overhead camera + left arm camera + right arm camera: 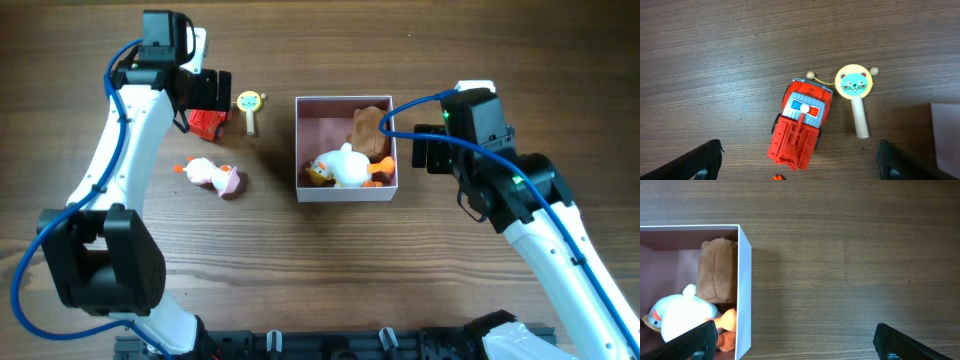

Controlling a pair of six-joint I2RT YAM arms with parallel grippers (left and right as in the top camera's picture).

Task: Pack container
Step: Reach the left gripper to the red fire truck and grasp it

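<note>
**Overhead:** I see the container (pixel 346 194) mid-bench (pixel 300 270), holding a white duck plush (pixel 348 167) and a brown plush (pixel 368 126). The left gripper (pixel 205 100) hangs over a red fire truck (pixel 208 124). The right gripper (pixel 422 152) sits just beside the container's right wall.

**Left wrist:** the fingers are wide apart, with the truck between them and a cat-face rattle drum (pixel 855 84) beside it.

**Right wrist:** the fingers are wide apart and hold nothing. The container is at the left of the view.

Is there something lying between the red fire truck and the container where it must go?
Yes. The cat-face rattle lies on the table in the gap between the red fire truck and the container. Nothing else visible stands in that path. A lifted carry would probably pass over it.
</note>
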